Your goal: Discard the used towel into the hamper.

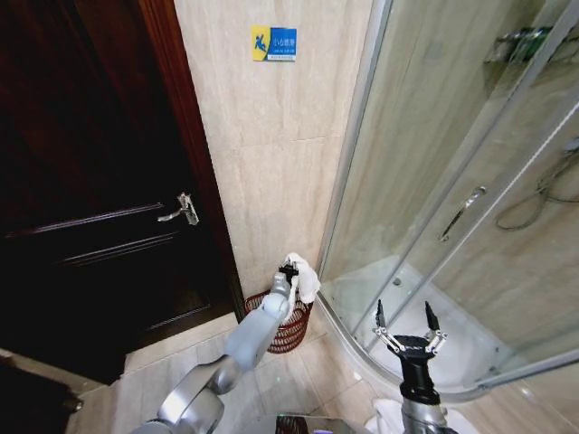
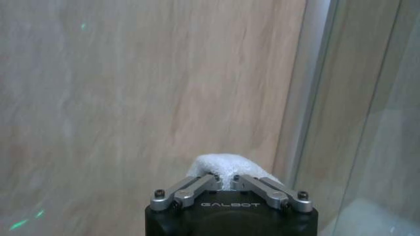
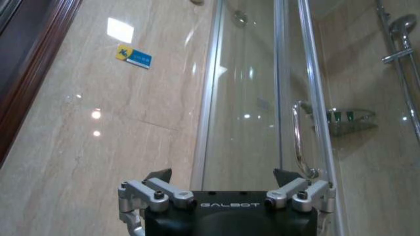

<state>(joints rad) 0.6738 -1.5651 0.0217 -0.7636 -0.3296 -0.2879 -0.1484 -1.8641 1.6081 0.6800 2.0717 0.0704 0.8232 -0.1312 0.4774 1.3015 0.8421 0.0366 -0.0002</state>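
A white towel [image 1: 305,277] hangs bunched from my left gripper [image 1: 289,269], which is shut on it right above the hamper [image 1: 286,327], a dark reddish-brown wire basket on the floor by the tiled wall. In the left wrist view the towel [image 2: 223,166] bulges out between the closed fingers, facing the beige wall. My right gripper [image 1: 408,318] is held up low at the right, fingers spread open with nothing in them, in front of the shower enclosure. The right wrist view shows its open fingers [image 3: 155,188] pointing at the glass.
A dark wooden door [image 1: 90,199] with a metal handle [image 1: 180,210] stands left of the hamper. The curved glass shower enclosure [image 1: 452,199] with its door handle [image 3: 298,137] fills the right. A blue and yellow sign [image 1: 273,43] is on the tiled wall.
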